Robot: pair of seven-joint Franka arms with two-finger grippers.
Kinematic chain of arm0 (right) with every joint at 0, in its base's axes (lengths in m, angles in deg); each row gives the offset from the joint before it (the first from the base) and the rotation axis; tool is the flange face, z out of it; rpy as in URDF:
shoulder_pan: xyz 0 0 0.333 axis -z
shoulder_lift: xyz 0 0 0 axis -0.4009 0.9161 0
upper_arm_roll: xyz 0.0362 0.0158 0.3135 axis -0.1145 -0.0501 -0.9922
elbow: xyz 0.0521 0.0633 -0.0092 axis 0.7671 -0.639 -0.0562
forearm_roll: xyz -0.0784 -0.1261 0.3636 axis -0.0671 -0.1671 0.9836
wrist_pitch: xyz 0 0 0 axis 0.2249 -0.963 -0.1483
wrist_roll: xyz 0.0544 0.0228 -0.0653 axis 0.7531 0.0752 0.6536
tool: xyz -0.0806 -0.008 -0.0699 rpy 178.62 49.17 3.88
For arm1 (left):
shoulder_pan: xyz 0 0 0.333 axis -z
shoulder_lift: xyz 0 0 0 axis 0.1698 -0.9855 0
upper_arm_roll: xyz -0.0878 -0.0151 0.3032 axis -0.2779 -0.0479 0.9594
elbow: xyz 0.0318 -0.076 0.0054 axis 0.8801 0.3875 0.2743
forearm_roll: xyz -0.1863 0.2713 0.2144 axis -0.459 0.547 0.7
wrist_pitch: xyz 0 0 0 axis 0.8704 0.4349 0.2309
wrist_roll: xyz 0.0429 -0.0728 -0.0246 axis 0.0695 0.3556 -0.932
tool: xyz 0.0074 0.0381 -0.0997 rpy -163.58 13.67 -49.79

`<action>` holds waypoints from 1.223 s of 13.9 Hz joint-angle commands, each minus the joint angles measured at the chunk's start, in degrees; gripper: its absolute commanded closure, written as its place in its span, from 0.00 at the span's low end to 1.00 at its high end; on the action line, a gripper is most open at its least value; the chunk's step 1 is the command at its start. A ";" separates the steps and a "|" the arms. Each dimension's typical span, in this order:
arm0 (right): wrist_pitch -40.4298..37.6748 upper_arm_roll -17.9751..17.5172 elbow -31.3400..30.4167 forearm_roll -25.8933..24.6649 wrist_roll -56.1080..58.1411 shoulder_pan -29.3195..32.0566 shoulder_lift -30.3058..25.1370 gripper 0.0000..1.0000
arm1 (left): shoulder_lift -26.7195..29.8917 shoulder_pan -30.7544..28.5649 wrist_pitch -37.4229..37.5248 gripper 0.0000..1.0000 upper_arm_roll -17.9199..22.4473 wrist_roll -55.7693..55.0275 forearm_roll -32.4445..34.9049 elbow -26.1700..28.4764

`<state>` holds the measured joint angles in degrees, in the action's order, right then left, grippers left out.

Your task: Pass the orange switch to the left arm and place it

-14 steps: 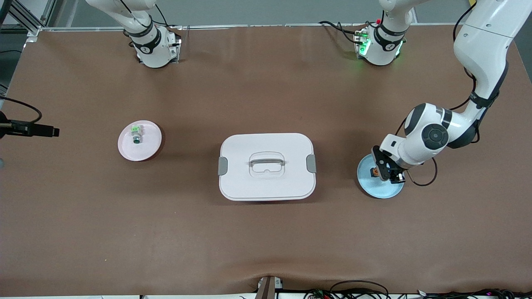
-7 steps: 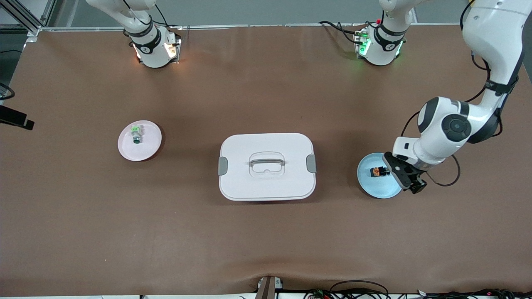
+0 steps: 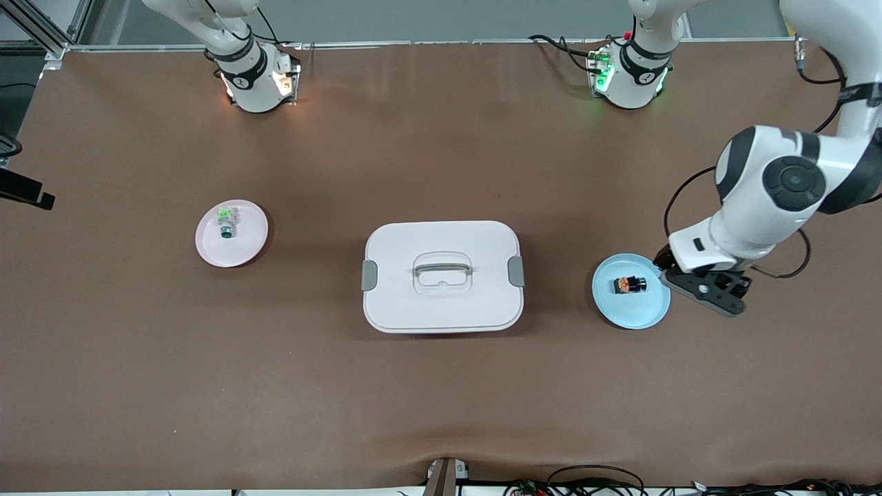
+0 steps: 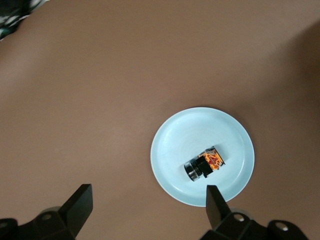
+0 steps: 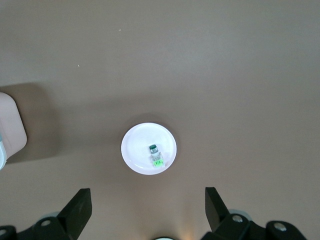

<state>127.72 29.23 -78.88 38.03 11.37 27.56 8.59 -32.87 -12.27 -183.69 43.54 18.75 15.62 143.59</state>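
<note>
The orange switch [image 3: 630, 284] lies on its side on the blue plate [image 3: 637, 311], at the left arm's end of the table. My left gripper [image 3: 713, 294] is open and empty, up in the air over the table just beside that plate. In the left wrist view the switch [image 4: 205, 164] lies on the plate [image 4: 175, 150], off to one side of the open gripper [image 4: 148, 202]. The white box [image 3: 442, 275] stands at the table's middle. My right gripper [image 5: 147, 202] is open and empty, high over the table, partly in the front view at its left edge.
A pink plate [image 3: 244, 244] with a small green-and-white switch [image 3: 225, 222] sits at the right arm's end of the table; both also show in the right wrist view, the plate [image 5: 135, 150] and the switch [image 5: 154, 153]. A corner of the box [image 5: 11, 127] shows there too.
My left gripper has moved off the blue plate toward the left arm's end of the table and risen. The orange switch stays lying on the plate.
</note>
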 commanded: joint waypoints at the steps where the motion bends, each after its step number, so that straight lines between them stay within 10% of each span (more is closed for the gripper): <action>1: 8.89 -1.17 -16.89 -0.54 -0.11 1.00 -11.25 0.00 | 0.40 -0.19 7.77 0.00 -0.29 -9.27 -0.98 -6.19; 4: 14.55 -1.25 -26.24 -0.45 -0.11 1.00 -17.26 0.00 | 1.71 -0.45 14.20 0.00 -0.99 -16.22 -2.12 -10.42; 10: 13.94 -1.61 -26.26 -0.10 -0.11 0.56 -18.32 0.00 | 4.35 0.07 21.93 0.00 0.40 -16.78 -5.02 -16.58; 17: 11.31 -1.69 -25.47 0.25 -0.29 -0.40 -18.50 0.00 | 13.31 17.81 27.56 0.00 22.72 -17.65 -15.30 -15.53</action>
<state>139.75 27.93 -103.25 38.15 11.37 27.49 -8.36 -22.40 2.06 -158.46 62.09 1.63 1.79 127.00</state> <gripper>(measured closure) 0.000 0.000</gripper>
